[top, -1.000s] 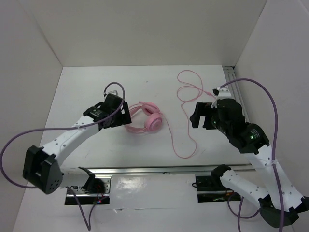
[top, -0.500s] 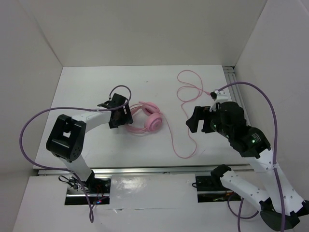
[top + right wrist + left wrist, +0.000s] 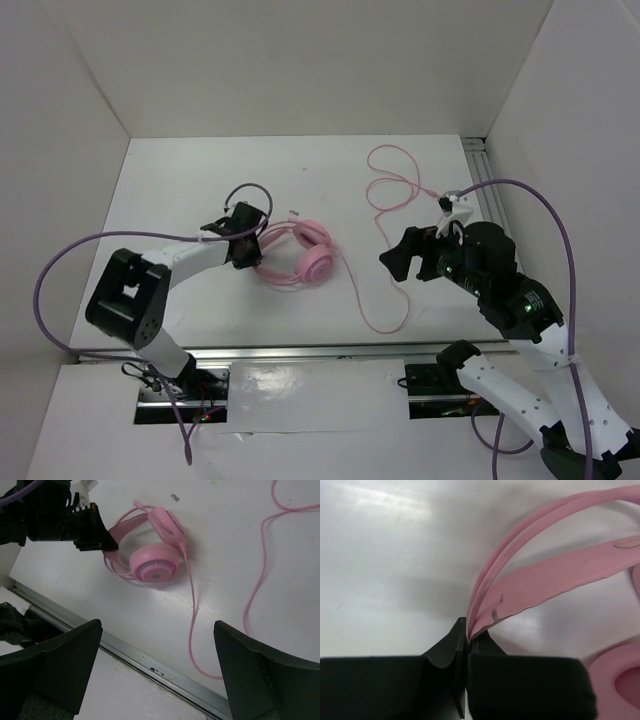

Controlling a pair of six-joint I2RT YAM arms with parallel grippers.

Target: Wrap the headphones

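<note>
1. Nearest on the white table, just beyond the metal rail at its near edge, the thin pink cable makes its lowest loop, right of centre.
2. A little farther and to the right, the right gripper hangs with its two black fingers spread wide, holding nothing. It points left, towards the headphones. The right-hand run of the cable passes under or just beside it; the gripper is well above the table.
3. Left of centre, at about the same depth, the pink headphones lie flat on the table. The left gripper is pressed together on their thin headband, pinching it at the left end. The round ear cup lies on the right side, away from that grip.
4. From the ear cup the cable runs near, loops back, then runs far. Its long axis is thus near to far, lying between the headphones and the right gripper.
5. Farthest, the cable ends in loose curls near the far right of the table.
6. Judged from this layout, the right arm is much nearer the loose cable, while the left arm anchors the headphones.
</note>
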